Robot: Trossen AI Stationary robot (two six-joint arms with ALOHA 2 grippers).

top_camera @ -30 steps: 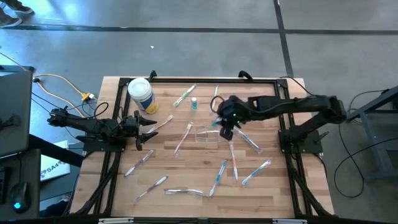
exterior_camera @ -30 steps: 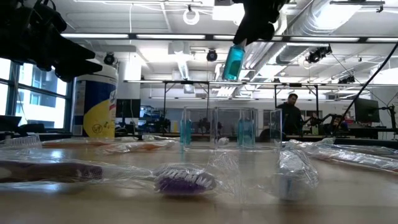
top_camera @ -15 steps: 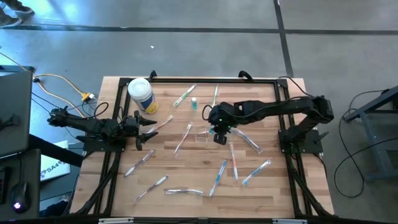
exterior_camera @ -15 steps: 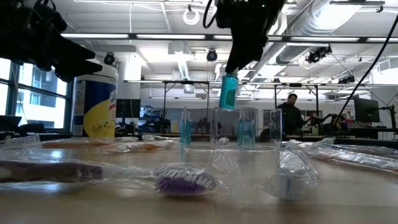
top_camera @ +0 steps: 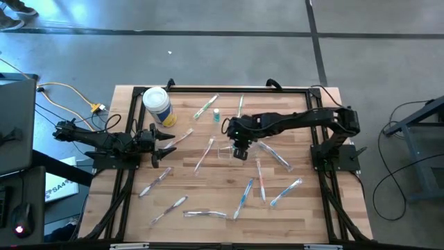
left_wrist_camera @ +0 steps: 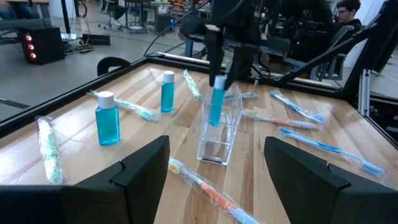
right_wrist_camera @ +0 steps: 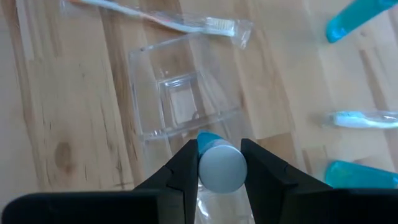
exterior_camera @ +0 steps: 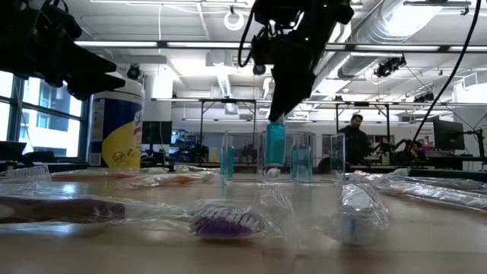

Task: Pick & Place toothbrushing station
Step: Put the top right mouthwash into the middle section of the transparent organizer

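The right gripper [top_camera: 238, 150] is over the middle of the table [top_camera: 305, 208], clenched on a small blue bottle [exterior_camera: 275, 144] by its white cap, and the bottle hangs upright with its lower end inside the top of the clear station [left_wrist_camera: 219, 129] — the left wrist view shows it sitting between the holder's see-through walls. From the right wrist, the two fingers [right_wrist_camera: 186, 167] pinch the grey-white cap [right_wrist_camera: 221, 168] from either side, and the station [right_wrist_camera: 183, 102] lies just beyond it on the wood, one compartment visible as a smaller square inside the outer walls. The station itself stands upright near the table's centre [top_camera: 229, 150], hard to pick out against the boards. The left gripper [top_camera: 164, 144] waits raised at the left side of the table, fingers spread apart — nothing between them. Two more blue bottles [left_wrist_camera: 106, 118] [left_wrist_camera: 167, 91] stand upright on the table, away from the station, wrapped toothbrushes [top_camera: 245, 195] lie scattered all across the wood, and a white tub [top_camera: 157, 105] with a yellow label stands at the far left corner.
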